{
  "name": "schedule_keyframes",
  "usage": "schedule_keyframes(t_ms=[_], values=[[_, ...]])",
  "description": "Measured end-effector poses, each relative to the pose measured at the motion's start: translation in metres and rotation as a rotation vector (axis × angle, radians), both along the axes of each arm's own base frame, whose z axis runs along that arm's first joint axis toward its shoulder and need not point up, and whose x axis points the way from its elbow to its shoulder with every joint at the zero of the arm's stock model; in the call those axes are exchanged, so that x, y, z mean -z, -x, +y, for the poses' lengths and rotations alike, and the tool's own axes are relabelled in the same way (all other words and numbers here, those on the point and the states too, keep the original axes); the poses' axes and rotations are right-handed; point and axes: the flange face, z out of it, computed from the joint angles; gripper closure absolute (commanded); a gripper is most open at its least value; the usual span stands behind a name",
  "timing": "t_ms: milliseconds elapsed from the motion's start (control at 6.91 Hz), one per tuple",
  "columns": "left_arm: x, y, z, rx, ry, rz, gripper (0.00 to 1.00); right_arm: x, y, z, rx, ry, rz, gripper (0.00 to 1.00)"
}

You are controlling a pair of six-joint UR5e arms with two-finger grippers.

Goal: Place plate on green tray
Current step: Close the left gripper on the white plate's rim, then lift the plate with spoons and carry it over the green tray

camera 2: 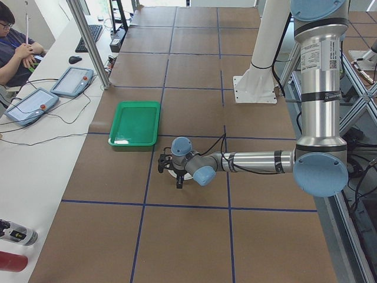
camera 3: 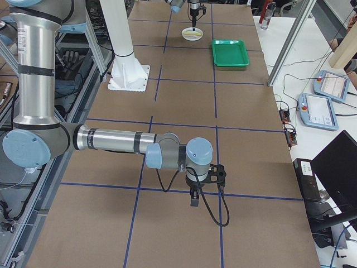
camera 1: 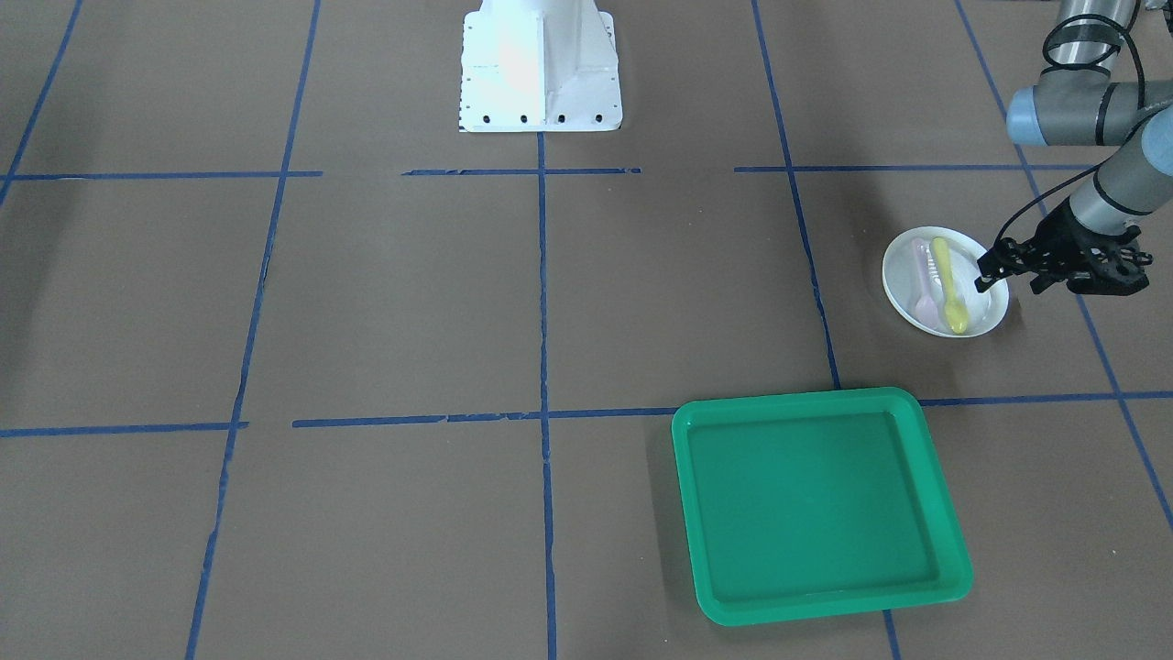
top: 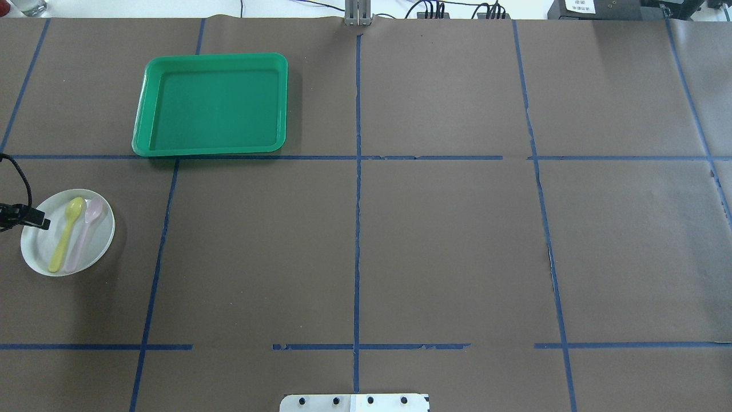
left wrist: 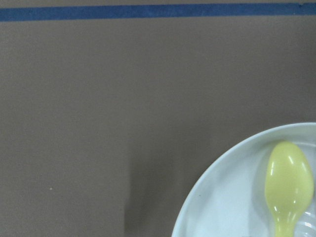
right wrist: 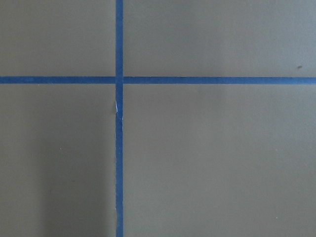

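Note:
The white plate [camera 1: 985, 312] lies flat on the table with a yellow spoon [camera 1: 948, 284] and a pink spoon [camera 1: 924, 289] on it. It also shows in the overhead view [top: 94, 243] and the left wrist view [left wrist: 232, 197]. My left gripper [camera 1: 1010, 280] is open and straddles the plate's outer rim, one finger [camera 1: 984, 275] over the inside and the other outside. In the overhead view one finger [top: 41, 222] shows at the plate's left edge. The green tray [camera 1: 948, 550] lies empty across a tape line from the plate [top: 140, 137]. My right gripper [camera 3: 195, 195] hangs over bare table far away; I cannot tell its state.
Blue tape lines [top: 357, 171] divide the brown table into squares. The robot's white base [camera 1: 541, 64] stands at the table's edge. Operator tablets [camera 2: 70, 79] and cables lie on a side bench beyond the tray. The right wrist view shows only a tape crossing [right wrist: 118, 80].

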Motion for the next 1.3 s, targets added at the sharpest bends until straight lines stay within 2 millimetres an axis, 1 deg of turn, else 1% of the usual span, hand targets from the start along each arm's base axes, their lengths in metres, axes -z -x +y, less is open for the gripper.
schedule_keyframes(t_ms=[289, 434, 579, 724, 868, 1303], values=[[0.0002, -0.0005, 0.0002, -0.004, -0.004, 0.000, 0.40, -0.0004, 0.0000, 0.0001, 0.000, 0.001, 0.000, 0.00], [0.0001, -0.0005, 0.0002, -0.005, -0.005, 0.000, 0.52, -0.0003, 0.0000, 0.0000, 0.000, 0.000, 0.000, 0.00], [-0.0002, -0.0005, 0.0003, -0.006, -0.005, -0.001, 0.79, 0.0000, 0.0000, -0.0001, 0.000, -0.001, 0.000, 0.00], [-0.0009, -0.0002, 0.0008, -0.006, -0.004, -0.001, 0.95, 0.0001, 0.0000, -0.0001, 0.000, -0.001, 0.001, 0.00], [-0.0023, 0.0007, 0.0023, -0.007, -0.004, -0.002, 1.00, 0.0001, 0.0000, 0.0000, 0.000, -0.001, 0.000, 0.00], [-0.0074, 0.0062, 0.0090, -0.037, -0.024, -0.004, 1.00, -0.0001, 0.0000, 0.0000, 0.000, 0.000, 0.000, 0.00]])
